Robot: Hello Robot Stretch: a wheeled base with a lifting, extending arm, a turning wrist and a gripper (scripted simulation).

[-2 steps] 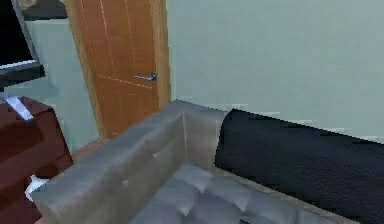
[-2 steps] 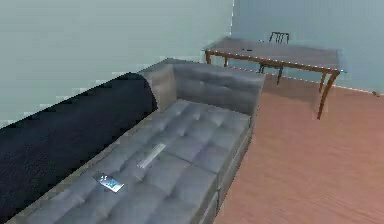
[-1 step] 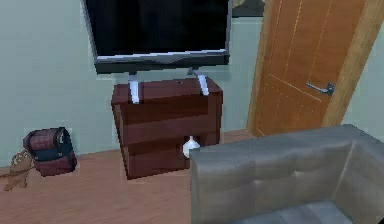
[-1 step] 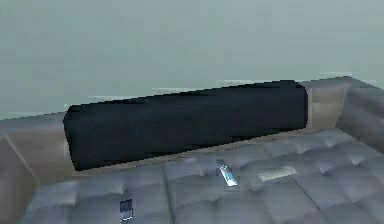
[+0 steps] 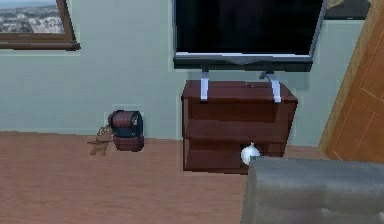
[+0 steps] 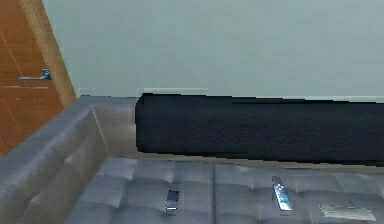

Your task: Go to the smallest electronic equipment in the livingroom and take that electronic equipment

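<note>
Grey sofa seat (image 6: 120,188) carries a slim remote-like sliver (image 6: 172,197) at 6 o'clock in arm side view, so we reckon approach is ~done; next: line up, reach out; claw state: can't tell.

- Both cameras are looking out and away from the robot, so no part of its own body is falling inside these pictures.
- Its colours, shapes, cables, screws and markings cannot be told.

Soft, even, rather dim light in both views, with faint shading on the pale wall (image 5: 120,80)
</note>
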